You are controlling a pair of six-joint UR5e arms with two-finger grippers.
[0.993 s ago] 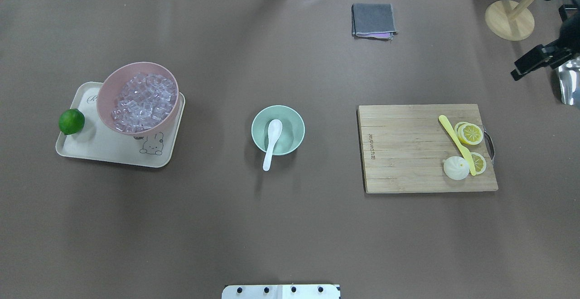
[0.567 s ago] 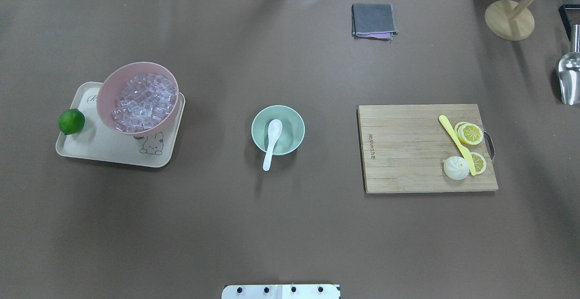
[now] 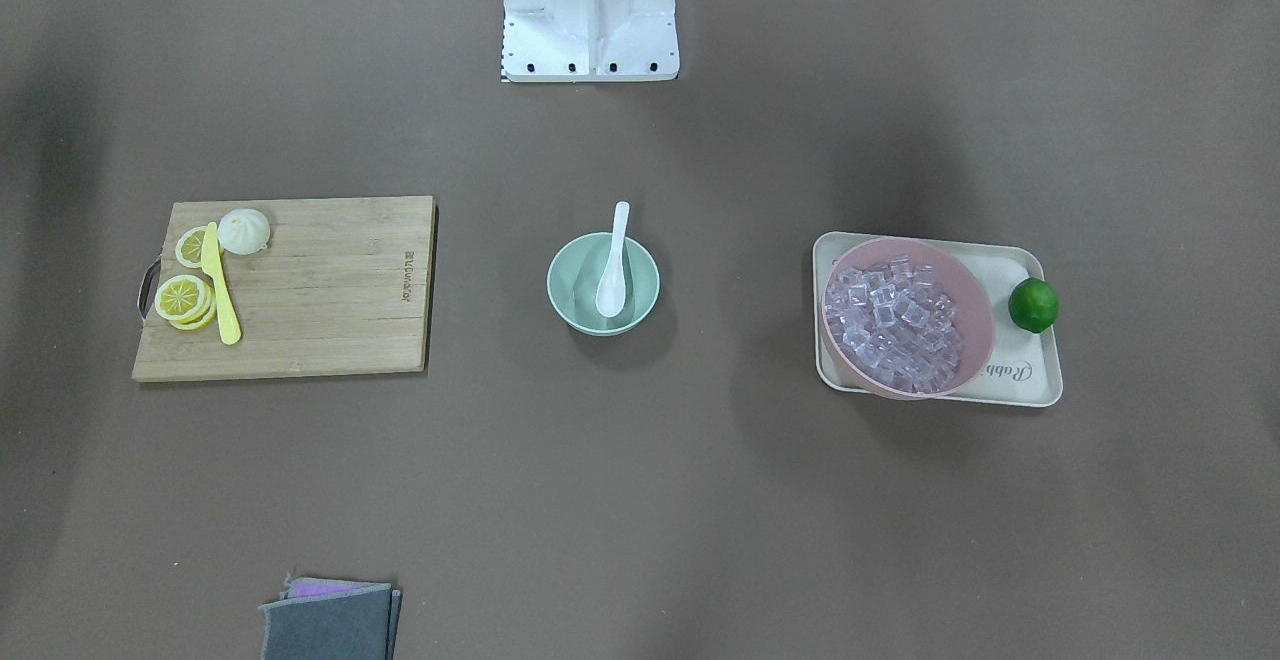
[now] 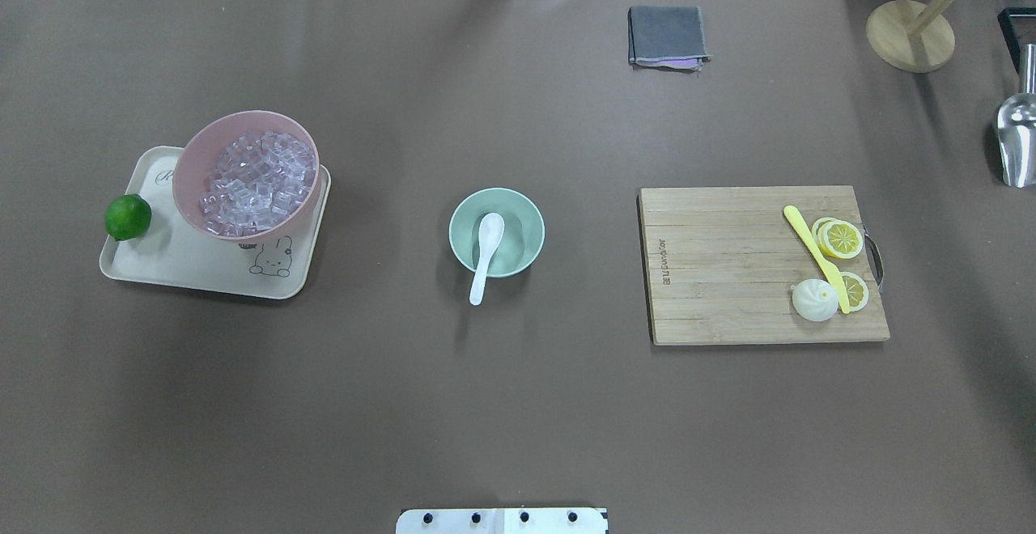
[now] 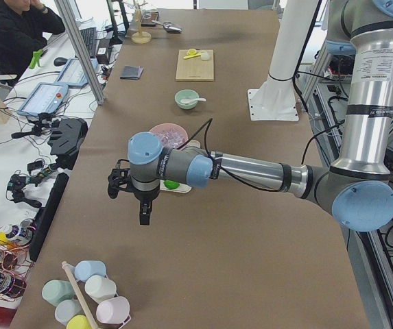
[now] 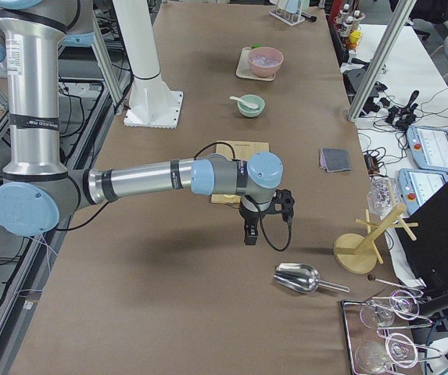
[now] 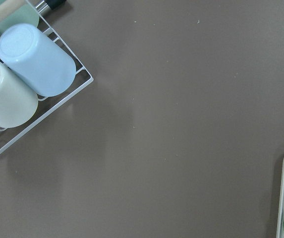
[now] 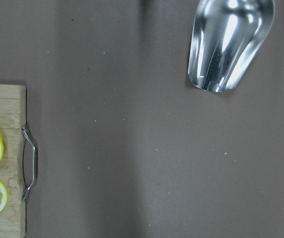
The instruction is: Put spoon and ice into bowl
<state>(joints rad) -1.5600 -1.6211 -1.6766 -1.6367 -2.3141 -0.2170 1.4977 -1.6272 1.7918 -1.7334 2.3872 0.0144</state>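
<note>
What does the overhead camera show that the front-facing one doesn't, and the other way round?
Only the overhead view shows the metal scoop and the wooden stand, both at the table's end on the robot's right. Only the front-facing view shows the robot's white base whole; the overhead view catches just its edge. Both show the spoon resting in the mint bowl, the ice in the pink bowl on the tray with the lime, the cutting board and the grey cloth.

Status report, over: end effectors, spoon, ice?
Left end effector, right end effector: far from bowl, empty, open or closed unclear. Spoon scoop in bowl, handle over rim. Ice in pink bowl. Bowl unobstructed.
</note>
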